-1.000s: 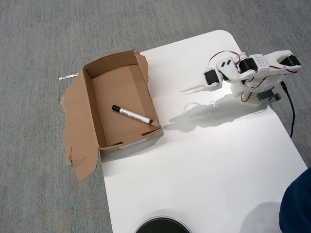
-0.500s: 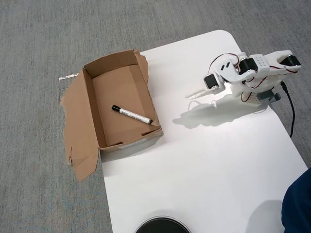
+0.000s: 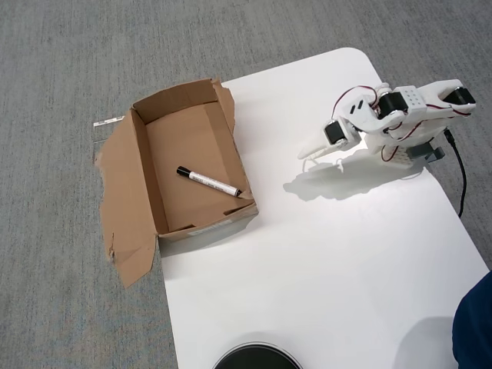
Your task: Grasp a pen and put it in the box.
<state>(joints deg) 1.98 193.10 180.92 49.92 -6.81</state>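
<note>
Floor: grey carpet, fills the left and top of the overhead view and runs under the worktop's edges.
Worktop: white, rounded corner at top, slanting from upper right to lower middle; mostly bare, with the arm's shadow lying on it below the arm.
Box: brown cardboard, open top, shallow, at the worktop's left edge. Its right part sits on the white surface; its left side and long splayed flap hang out over the carpet. Flap edges torn and ragged, worst at the upper right corner and lower left.
Arm: white printed segments with black servos and red wires, folded low near the worktop's right edge, well apart from the box. A black cable trails down the right side of its base.
Gripper: points left and slightly down in the overhead view, out over bare worktop. Jaws: the two white tips lie close together with only a narrow gap, nothing between them.
Pen: white barrel, black cap toward upper left, dark tip toward lower right; lies flat on the box floor, diagonal, the lower end close to the right wall's torn notch.
Dark round object: black, cut off by the bottom edge, resting on the worktop.
Dark blue shape: lower right corner, cannot tell what it is.
</note>
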